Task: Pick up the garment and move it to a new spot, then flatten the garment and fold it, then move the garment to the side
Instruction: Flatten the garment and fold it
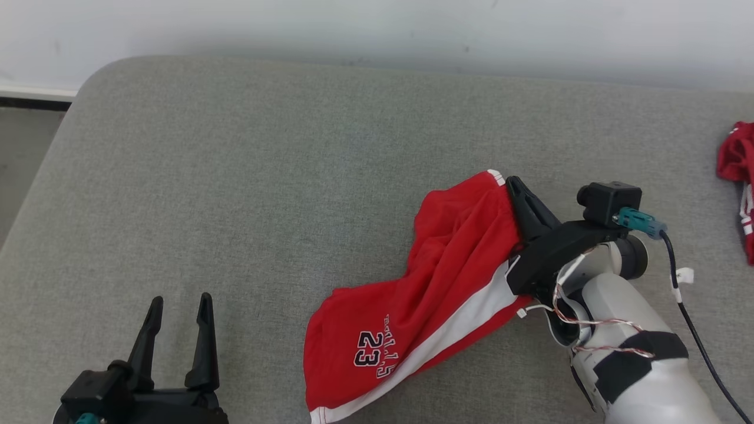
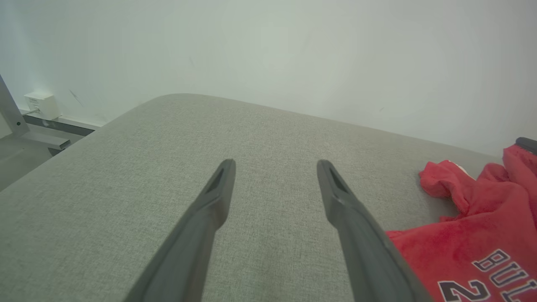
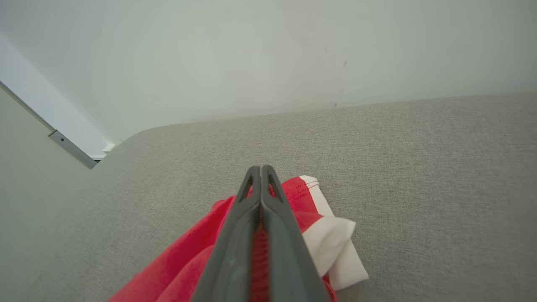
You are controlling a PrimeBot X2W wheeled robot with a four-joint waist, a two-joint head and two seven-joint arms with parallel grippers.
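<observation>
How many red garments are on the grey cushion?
2. The numbered red garment lies near the middle, pinched by the right gripper. A second red garment lies at the right edge, partly cut off; more may be out of frame.

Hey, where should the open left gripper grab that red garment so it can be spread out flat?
Grip the near white-trimmed hem corner of the red garment, approached from the left by the left gripper. That edge lies flat on the cushion facing it, opposite the end the right gripper pinches, so pulling apart would likely stretch the cloth.
</observation>
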